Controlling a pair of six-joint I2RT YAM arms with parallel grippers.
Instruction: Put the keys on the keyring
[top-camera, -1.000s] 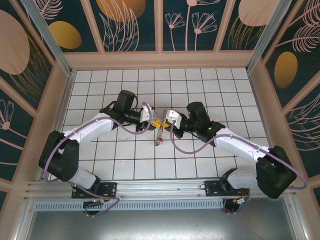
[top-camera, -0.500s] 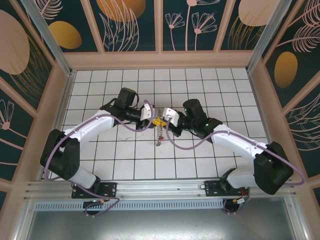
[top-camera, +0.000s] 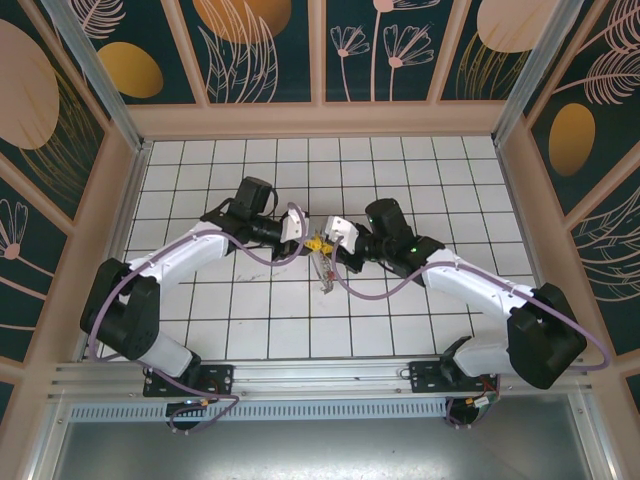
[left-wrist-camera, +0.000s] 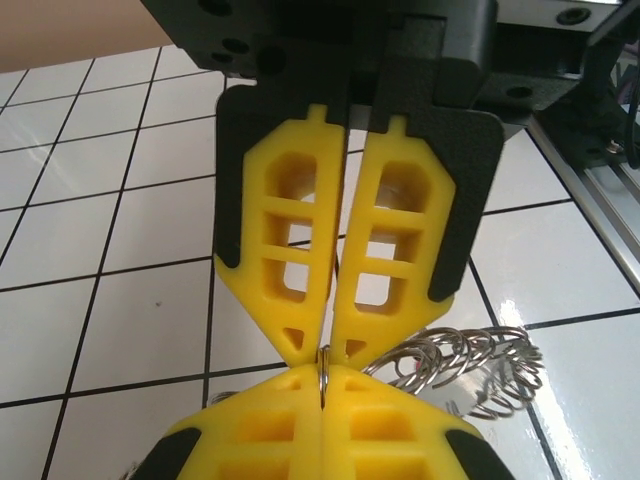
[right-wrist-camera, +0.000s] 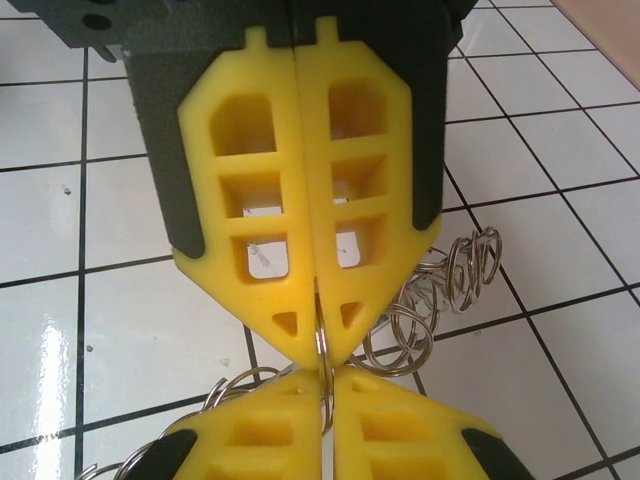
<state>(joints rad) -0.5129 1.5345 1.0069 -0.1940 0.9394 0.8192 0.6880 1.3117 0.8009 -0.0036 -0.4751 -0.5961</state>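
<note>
My left gripper (top-camera: 313, 243) and right gripper (top-camera: 327, 246) meet tip to tip above the middle of the tiled floor. Only the left is shut on the thin silvery keyring (top-camera: 325, 270), whose fringe of small metal rings hangs below them. In the left wrist view my left gripper (left-wrist-camera: 323, 350) pinches the keyring (left-wrist-camera: 324, 378) edge-on, with the right gripper's fingers (left-wrist-camera: 400, 420) directly opposite. In the right wrist view my right gripper (right-wrist-camera: 322, 352) (right-wrist-camera: 250, 440) is slightly open around the keyring (right-wrist-camera: 322, 372), opposite the left gripper's fingers. A tiny reddish speck (top-camera: 323, 288) at the cluster's lower end may be a key; the keys are otherwise hidden.
Small loose-looking metal rings (left-wrist-camera: 470, 365) bunch beside the fingertips, and more rings (right-wrist-camera: 440, 295) hang to the right. The white tiled floor (top-camera: 250, 320) is walled by wooden panels (top-camera: 115, 200). The arms' cables (top-camera: 380, 290) loop near the grippers.
The right gripper has edged left against the left gripper's tips. The hanging cluster of rings has swung slightly to the right.
</note>
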